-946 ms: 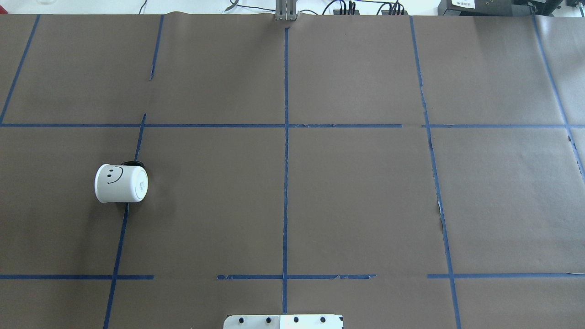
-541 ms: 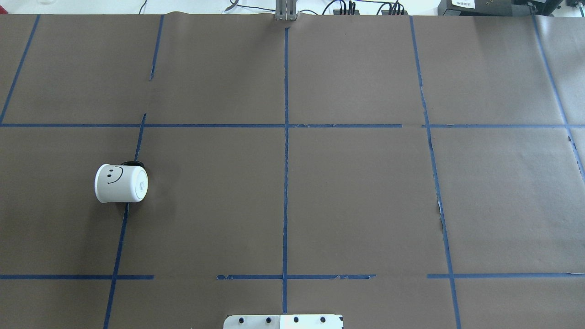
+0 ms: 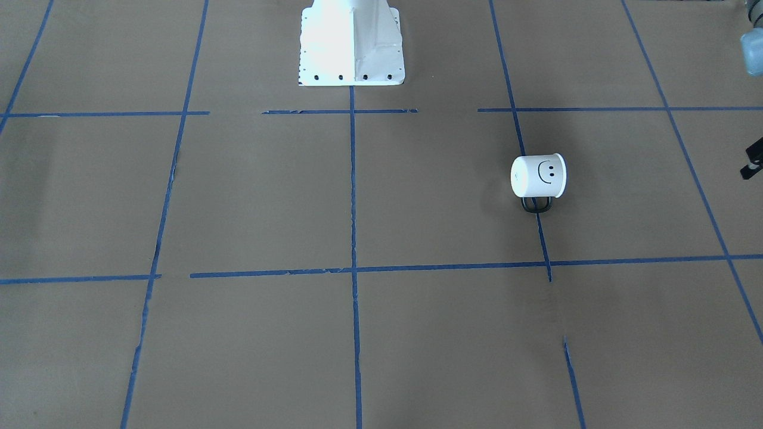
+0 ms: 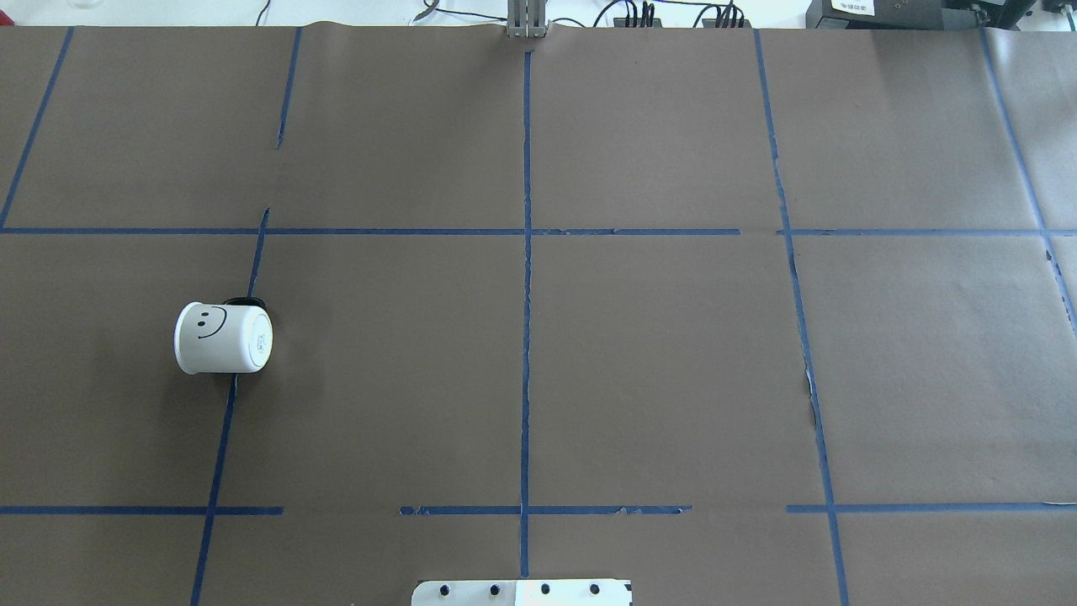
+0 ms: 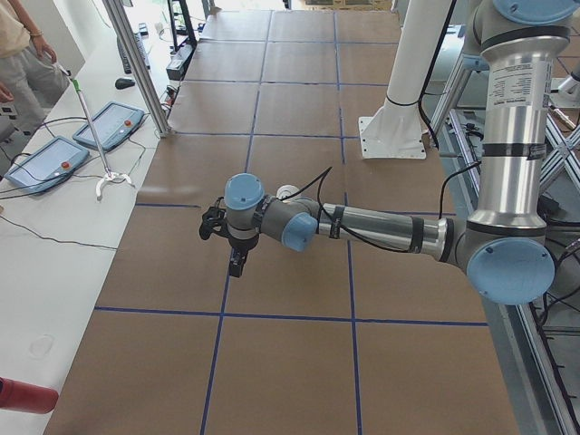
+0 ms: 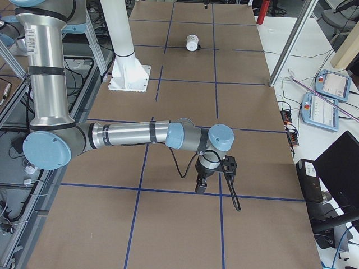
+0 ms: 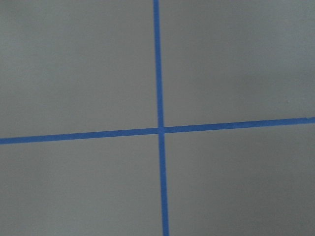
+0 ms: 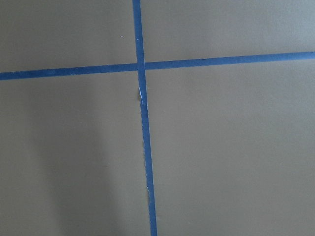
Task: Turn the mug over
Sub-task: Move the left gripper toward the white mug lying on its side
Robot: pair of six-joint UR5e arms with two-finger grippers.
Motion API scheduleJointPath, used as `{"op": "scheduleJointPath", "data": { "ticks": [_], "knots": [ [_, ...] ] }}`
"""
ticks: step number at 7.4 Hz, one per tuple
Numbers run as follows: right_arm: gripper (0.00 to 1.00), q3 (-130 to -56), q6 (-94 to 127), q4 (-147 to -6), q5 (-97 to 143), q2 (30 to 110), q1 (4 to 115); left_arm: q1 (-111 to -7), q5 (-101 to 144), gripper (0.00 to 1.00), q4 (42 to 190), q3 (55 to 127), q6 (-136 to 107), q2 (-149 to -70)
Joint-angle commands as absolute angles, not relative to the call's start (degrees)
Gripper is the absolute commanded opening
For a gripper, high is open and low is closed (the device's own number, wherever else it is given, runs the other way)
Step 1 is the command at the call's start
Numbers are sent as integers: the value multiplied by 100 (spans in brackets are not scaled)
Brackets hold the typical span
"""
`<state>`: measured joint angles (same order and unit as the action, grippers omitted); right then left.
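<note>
The white mug [image 4: 220, 338] with a black smiley face lies on its side on the left half of the table, base toward the table's middle and black handle on the far side. It also shows in the front view [image 3: 538, 176] and, small, in the right view [image 6: 192, 42]. My left gripper [image 5: 237, 263] hangs over the table's left end, well away from the mug. My right gripper [image 6: 201, 185] hangs over the right end. Both point down and hold nothing that I can see; they are open. The wrist views show only paper and tape.
Brown paper with a blue tape grid [image 4: 527, 337] covers the table. The white robot base [image 3: 350, 42] stands at the near middle edge. Control pendants [image 5: 82, 145] and cables lie beyond the table's far edge, where a person [image 5: 23, 54] stands.
</note>
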<state>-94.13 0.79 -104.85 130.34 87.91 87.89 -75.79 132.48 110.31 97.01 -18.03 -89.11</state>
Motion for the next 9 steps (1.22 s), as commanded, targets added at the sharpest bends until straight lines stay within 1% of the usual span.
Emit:
{"op": "scheduleJointPath", "data": {
  "ticks": [1, 2, 3, 4, 5, 6, 8, 9],
  "knots": [
    [100, -9413, 79, -10485, 13034, 8798, 8789, -6902, 13201, 100, 12646, 9694, -3638, -8599],
    [100, -9413, 79, -10485, 13034, 8789, 8789, -6534, 13001, 100, 13953, 9677, -4761, -8239],
    [100, -9413, 79, -10485, 13034, 8789, 8789, -6060, 12564, 100, 14827, 9677, -5669, -8044],
    [100, -9413, 79, -10485, 13034, 8789, 8789, -5673, 12342, 100, 15428, 9677, -6435, -8016],
    [100, -9413, 79, -10485, 13034, 8789, 8789, -5478, 12349, 100, 16626, 9625, -7156, -7990],
    [100, -9413, 79, -10485, 13034, 8789, 8789, -5275, 12296, 100, 17769, 9363, -8016, -7981],
    [100, -9413, 79, -10485, 13034, 8789, 8789, -4618, 11046, 100, 18795, 9029, -8480, -8041],
    [100, -9413, 79, -10485, 13034, 8798, 8789, -4310, 10552, 100, 19313, 8513, -8490, -8320]
  ]
}}
